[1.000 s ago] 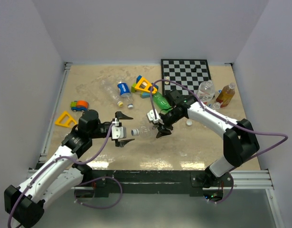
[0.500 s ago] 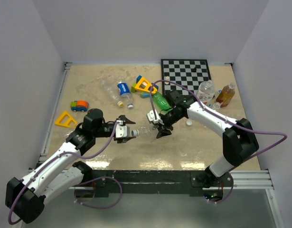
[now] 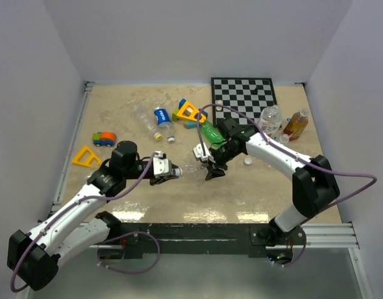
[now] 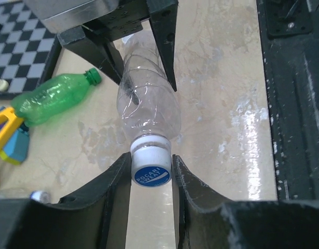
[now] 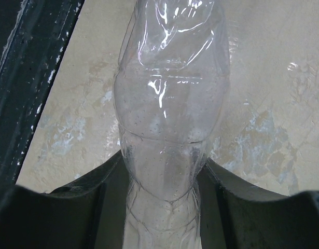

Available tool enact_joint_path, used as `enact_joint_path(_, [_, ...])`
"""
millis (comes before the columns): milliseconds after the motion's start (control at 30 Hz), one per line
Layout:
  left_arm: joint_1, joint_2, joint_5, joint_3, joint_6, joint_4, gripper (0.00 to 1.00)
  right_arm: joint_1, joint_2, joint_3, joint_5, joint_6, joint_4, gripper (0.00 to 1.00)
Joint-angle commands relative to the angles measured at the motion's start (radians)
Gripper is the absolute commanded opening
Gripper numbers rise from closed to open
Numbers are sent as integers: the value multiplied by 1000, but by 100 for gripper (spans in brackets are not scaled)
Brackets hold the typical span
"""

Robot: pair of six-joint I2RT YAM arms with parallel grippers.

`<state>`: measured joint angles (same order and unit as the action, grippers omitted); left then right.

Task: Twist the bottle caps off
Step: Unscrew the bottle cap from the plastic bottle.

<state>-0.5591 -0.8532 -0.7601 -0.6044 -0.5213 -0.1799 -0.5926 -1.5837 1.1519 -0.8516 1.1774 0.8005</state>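
A beige, mottled desk (image 3: 116, 118) with a glossy sheen is seen from above, walled in white. A flat black-and-white chessboard (image 3: 244, 93) is laid at 1 o'clock of it.

Near the middle, towards 6 o'clock, a clear bottle (image 4: 146, 104) of thin, ribbed, crinkled plastic is held tilted, cap end higher, between the two arms. Its body is clamped by the right end effector (image 5: 162, 166), whose dark fingers press in on both flanks; in the right wrist view the bottle is cut off at the top and bottom edges, so neither its neck nor its base is shown.

A green bottle (image 4: 50, 98), smooth and translucent, is laid on its side at 12 o'clock of that end effector, its green cap (image 4: 94, 76) screwed on.

The left end effector (image 4: 151, 162) is drawn in narrow around the cap (image 4: 151, 169) of the clear bottle, one black finger touching each side. The cap is round, with a white ridged skirt and a blue top printed in white letters (the words "POCARI SWEAT" can be read), and it is seated on the neck.

A loose white cap (image 3: 247, 161) is lying at 3 o'clock of the held bottle; whether it is ridged cannot be made out.
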Motion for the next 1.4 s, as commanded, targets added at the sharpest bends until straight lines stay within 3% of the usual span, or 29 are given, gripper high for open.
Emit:
enact_joint_path(0, [-1,-21,63,-87,275,25,0,-9,5,37,-43,8,6,8])
enact_joint_path(200, [2,-63,277,-172,986,-73,0,-9,5,35,-37,-1,-3,8])
enact_joint_path(300, [2,-73,265,-146,1162,-73,0,-7,1,37,-40,1,-1,8])
enact_joint_path(500, [2,-89,315,-170,1130,-101,2,-10,5,37,-35,-2,-1,8])
enact_joint_path(600, [2,-95,321,-198,1094,-122,33,-10,5,35,-33,-5,-1,7])
enact_joint_path(700, [4,-75,355,-227,1049,-159,48,-10,5,35,-33,-5,-4,8])
enact_joint_path(833, [7,-40,416,-245,998,-205,54,-10,1,35,-35,-4,-1,8])
enact_joint_path(1033, [11,-3,504,-242,933,-250,53,-10,-1,37,-32,-7,-4,7])
enact_joint_path(1200, [13,-14,377,-204,880,-240,71,-9,-1,35,-29,-15,-11,8])
enact_joint_path(1367, [13,-3,240,-146,866,-193,79,-10,-2,35,-29,-15,-11,7])
